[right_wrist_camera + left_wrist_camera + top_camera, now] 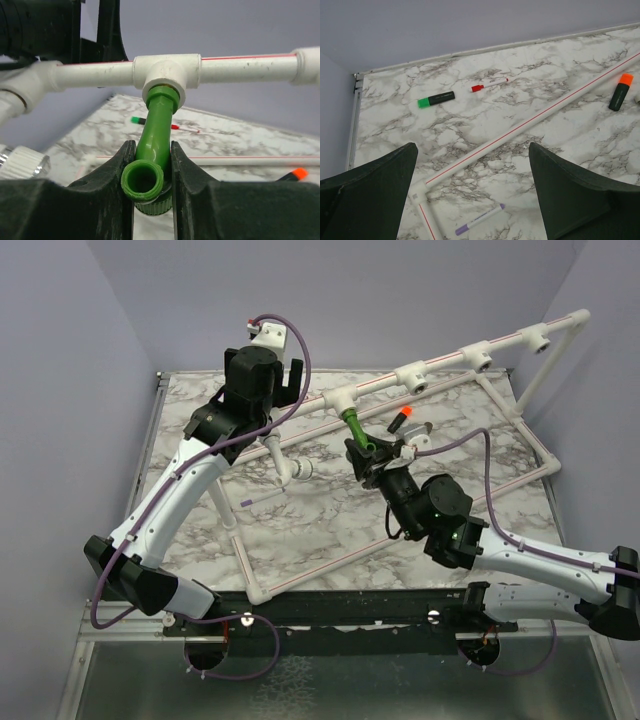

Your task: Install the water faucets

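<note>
Right wrist cam gives us the clearest look: right gripper (149, 150) clenched on the green faucet (159, 117) stuck in the tee (167, 70); left gripper (472, 150) gapes open.

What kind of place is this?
Probably a robot practice booth, not a real bathroom: plain purple walls surround a marble-patterned table, a white pipe frame stands on it, and the right gripper holds a green faucet at one socket.

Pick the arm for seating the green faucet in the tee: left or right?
Right. The right hand clamps the faucet, its end in the tee socket. The left hand is open, empty, over the table.
</note>
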Available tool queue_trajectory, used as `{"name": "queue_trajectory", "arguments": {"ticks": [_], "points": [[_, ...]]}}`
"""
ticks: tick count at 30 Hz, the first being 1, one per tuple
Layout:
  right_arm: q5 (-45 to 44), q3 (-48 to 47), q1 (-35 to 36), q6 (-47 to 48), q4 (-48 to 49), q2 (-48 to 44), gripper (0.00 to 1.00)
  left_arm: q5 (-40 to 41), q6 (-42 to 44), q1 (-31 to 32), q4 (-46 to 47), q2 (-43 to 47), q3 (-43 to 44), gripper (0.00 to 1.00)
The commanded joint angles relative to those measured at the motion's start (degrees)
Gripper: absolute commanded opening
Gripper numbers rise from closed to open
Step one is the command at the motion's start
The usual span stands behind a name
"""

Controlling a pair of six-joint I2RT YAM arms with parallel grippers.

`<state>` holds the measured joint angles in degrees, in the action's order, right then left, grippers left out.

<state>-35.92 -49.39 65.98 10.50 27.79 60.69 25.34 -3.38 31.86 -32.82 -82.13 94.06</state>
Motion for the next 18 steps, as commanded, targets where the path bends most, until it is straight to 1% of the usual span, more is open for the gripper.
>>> {"name": "queue_trajectory", "arguments": {"ticks": [1, 6, 13, 16, 18], "points": [[-4.1, 1.1, 0.5, -26.0, 5.6, 0.0, 0.00, -1.7, 0.0, 1.1, -1.9, 1.0, 0.0, 0.93], [-9.6, 0.3, 0.5, -47.5, 1.9, 0.5, 0.00, -2.0, -0.1, 1.3, -1.9, 1.1, -0.1, 0.93], [-11.5, 3.7, 0.4, -72.3, 1.1, -1.3, 0.01, -1.9, -0.1, 1.5, -1.7, 1.6, -0.6, 0.94], [-10.3, 2.8, 0.4, -84.6, -3.9, -1.1, 0.00, -1.8, 0.0, 1.7, -1.6, 1.8, -0.7, 0.94], [-9.1, 1.2, 0.4, -89.6, -9.1, -0.4, 0.00, -1.6, 0.0, 1.8, -1.6, 2.1, -0.9, 0.93]]}}
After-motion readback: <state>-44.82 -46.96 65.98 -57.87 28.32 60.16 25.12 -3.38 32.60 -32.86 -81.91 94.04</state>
